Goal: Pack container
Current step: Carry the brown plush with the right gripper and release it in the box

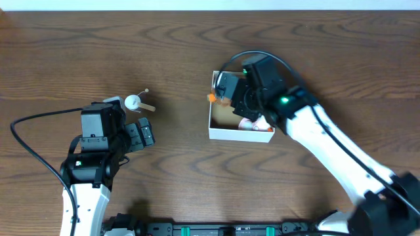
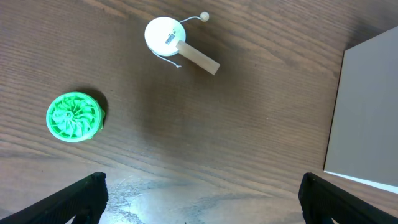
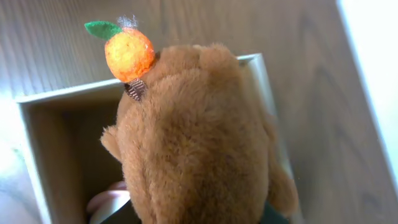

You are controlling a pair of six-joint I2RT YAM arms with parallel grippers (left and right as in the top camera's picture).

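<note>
The container [image 1: 226, 134], a white-walled box with a brown inside, sits right of the table's middle; its rim [image 3: 62, 94] shows in the right wrist view. My right gripper [image 1: 231, 92] is over the box's back left part. It is part open around a brown plush toy [image 3: 193, 143] with a small orange [image 3: 127, 53] on its head, which hides the fingers. A pink and white item [image 1: 252, 124] lies in the box. My left gripper [image 2: 200, 180] is open and empty, well above bare table to the left of the box.
A white disc with a wooden stick [image 2: 168, 36] lies on the table ahead of my left gripper, also seen from overhead [image 1: 133, 101]. A green round ribbed toy [image 2: 74, 116] lies to its left. The box's white outer wall [image 2: 367, 112] stands to the right.
</note>
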